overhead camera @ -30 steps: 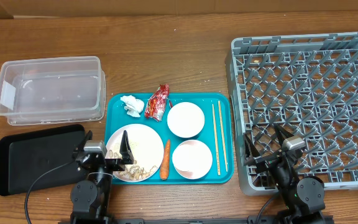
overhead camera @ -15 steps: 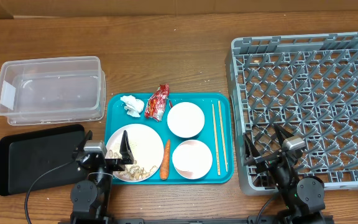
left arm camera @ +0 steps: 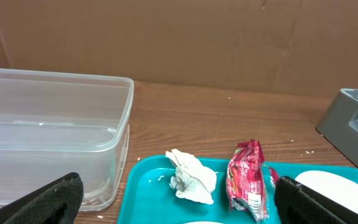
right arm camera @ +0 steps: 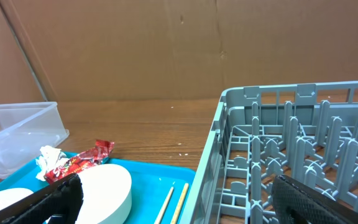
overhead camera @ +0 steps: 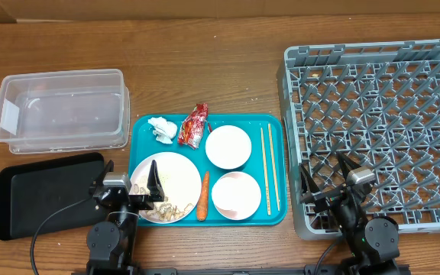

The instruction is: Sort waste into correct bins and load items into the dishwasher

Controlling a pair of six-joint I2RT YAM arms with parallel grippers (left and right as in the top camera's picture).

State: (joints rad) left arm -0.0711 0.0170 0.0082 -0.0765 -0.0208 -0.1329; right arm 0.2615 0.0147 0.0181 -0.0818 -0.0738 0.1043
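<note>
red snack wrapper, print unreadable, clear tub, white label illegible

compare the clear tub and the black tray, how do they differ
The clear tub is see-through with tall walls; the black tray is opaque and shallow. The clear tub sits farther from the robot, the black tray nearer. Both are rectangular, of similar footprint, lie left of the teal tray, and hold no waste.
</note>
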